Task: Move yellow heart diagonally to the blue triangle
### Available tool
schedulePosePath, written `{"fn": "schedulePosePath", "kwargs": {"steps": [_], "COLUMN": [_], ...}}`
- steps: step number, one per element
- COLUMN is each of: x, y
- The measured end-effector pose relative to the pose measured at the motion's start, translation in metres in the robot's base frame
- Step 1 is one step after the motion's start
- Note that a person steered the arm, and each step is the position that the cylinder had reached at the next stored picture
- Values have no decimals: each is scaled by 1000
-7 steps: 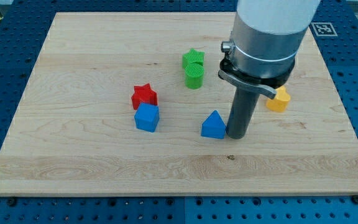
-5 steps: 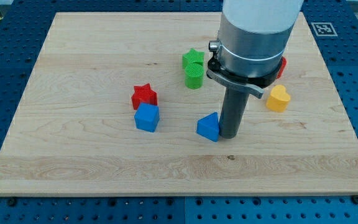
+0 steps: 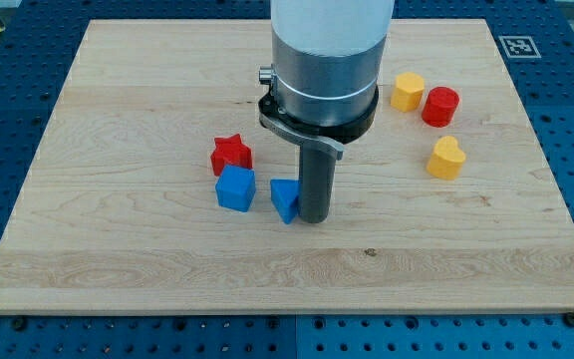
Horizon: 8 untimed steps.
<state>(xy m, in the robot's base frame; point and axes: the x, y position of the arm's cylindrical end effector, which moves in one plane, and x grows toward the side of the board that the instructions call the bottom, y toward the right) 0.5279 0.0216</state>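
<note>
**Tip on the wrong block, heart untouched**

My tip (image 3: pixel 315 218) is a bare rod end, nothing to open or close, and it sits pressed against the view's-right face of the small blue triangle block (image 3: pixel 285 199). That is the risk: a push toward the view's left from here would shove the blue triangle into the blue cube-like block (image 3: pixel 235 187) just beside it, with the red star block (image 3: pixel 231 153) right above that, so the target could jam or shift and the diagonal spot would change. The wide arm body also hides the board directly above the triangle, so whether anything sits there I cannot tell.

The yellow heart block (image 3: pixel 447 157) lies well apart from the triangle, toward the view's right and slightly up. It looks small, smooth and rounded, lobes to the top, lying flat on the pale wooden board (image 3: pixel 118 269). Further up-right of the triangle are a yellow rounded block (image 3: pixel 408 91) and a red cylinder-like block (image 3: pixel 440 106).
</note>
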Motion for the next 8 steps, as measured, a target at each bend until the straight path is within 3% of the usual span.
{"fn": "schedulePosePath", "kwargs": {"steps": [3, 4, 7, 8], "x": [-12, -12, 12, 14], "y": [-25, 26, 63, 121]}}
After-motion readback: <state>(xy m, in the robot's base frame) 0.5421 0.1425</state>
